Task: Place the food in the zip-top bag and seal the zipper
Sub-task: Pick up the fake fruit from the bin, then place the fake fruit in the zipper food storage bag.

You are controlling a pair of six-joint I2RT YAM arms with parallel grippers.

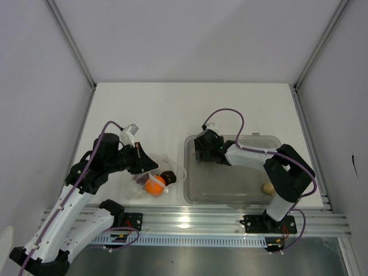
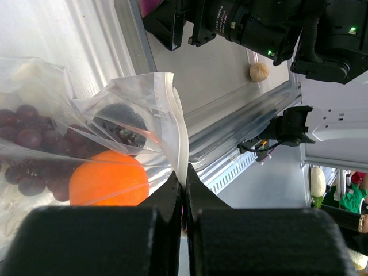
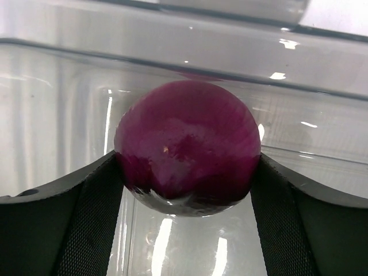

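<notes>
At the front edge of the table (image 1: 172, 109) my left hand (image 2: 183, 190) pinches the bag (image 2: 132, 98) by its zipper (image 2: 175, 126) so the mouth gapes; my right hand (image 3: 187, 167) clamps the purple fruit (image 3: 187, 144) inside the tub (image 1: 230, 201)

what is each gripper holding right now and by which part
The left gripper pinches the zip-top bag by its zipper at the mouth edge. The right gripper holds the purple fruit by its two opposite sides.
</notes>
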